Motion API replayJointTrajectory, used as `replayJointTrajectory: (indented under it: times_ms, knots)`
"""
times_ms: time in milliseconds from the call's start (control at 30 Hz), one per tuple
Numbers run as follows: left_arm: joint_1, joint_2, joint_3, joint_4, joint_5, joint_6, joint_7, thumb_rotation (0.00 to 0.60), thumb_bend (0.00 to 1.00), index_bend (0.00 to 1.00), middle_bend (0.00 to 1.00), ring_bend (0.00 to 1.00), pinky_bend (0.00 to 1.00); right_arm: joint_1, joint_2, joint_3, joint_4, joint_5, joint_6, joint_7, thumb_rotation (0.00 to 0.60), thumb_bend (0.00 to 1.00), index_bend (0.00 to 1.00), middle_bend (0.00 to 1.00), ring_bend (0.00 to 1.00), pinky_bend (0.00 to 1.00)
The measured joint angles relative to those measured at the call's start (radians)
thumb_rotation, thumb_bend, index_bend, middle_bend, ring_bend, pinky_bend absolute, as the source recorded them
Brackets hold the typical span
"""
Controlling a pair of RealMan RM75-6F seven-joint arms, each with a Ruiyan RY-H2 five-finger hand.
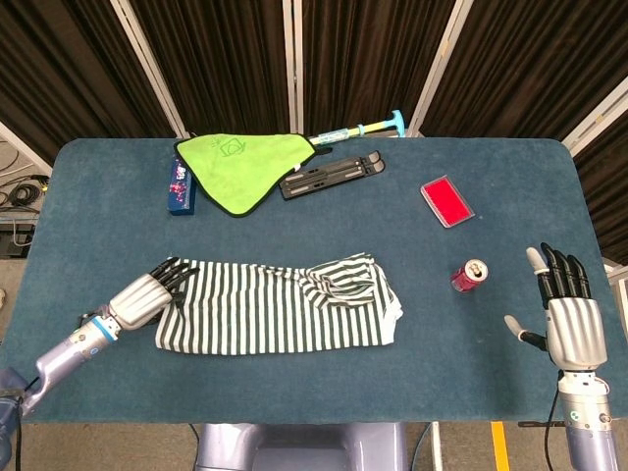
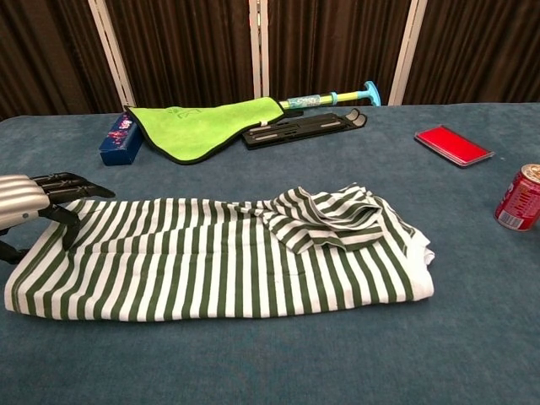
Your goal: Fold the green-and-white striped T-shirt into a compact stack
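From the head view, the green-and-white striped cotton T-shirt (image 1: 280, 309) lies as a long flat band at about 7 o'clock on the blue felt tabletop (image 1: 324, 211), its sleeves bunched in a loose heap toward its 3 o'clock end. The left hand (image 1: 147, 291) sits at the shirt's 9 o'clock edge, dark fingers (image 1: 175, 272) reaching onto the hem; whether they pinch the cloth I cannot tell. The right hand (image 1: 566, 304) hovers at 4 o'clock, fingers spread and empty, near a red drink can (image 1: 469, 276).

From the chest view, the T-shirt (image 2: 211, 266) looks light, limp and thin, so it will likely drape and slide on the felt rather than hold a crease. The left hand (image 2: 34, 199) overlaps its 9 o'clock corner. The best hold, I judge, is a pinch at both corners of that hem, lifting it over toward the bunched sleeves.
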Motion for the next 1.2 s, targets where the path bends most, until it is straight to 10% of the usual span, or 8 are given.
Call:
replayJointTrajectory:
  times_ms: [900, 1200]
  knots:
    - [0.174, 0.065, -0.076, 0.195, -0.148, -0.224, -0.104, 0.6, 0.62, 0.85, 0.0, 0.0, 0.0, -0.007, 0.001, 0.0, -0.019, -0.021, 0.001, -0.011, 0.6, 0.0, 0.0, 0.0, 0.0, 0.0]
    - [0.166, 0.06, -0.108, 0.178, -0.17, -0.117, -0.153, 0.6, 0.62, 0.85, 0.0, 0.0, 0.0, -0.009, 0.003, 0.004, -0.021, -0.018, 0.0, -0.009, 0.6, 0.0, 0.0, 0.0, 0.0, 0.0]
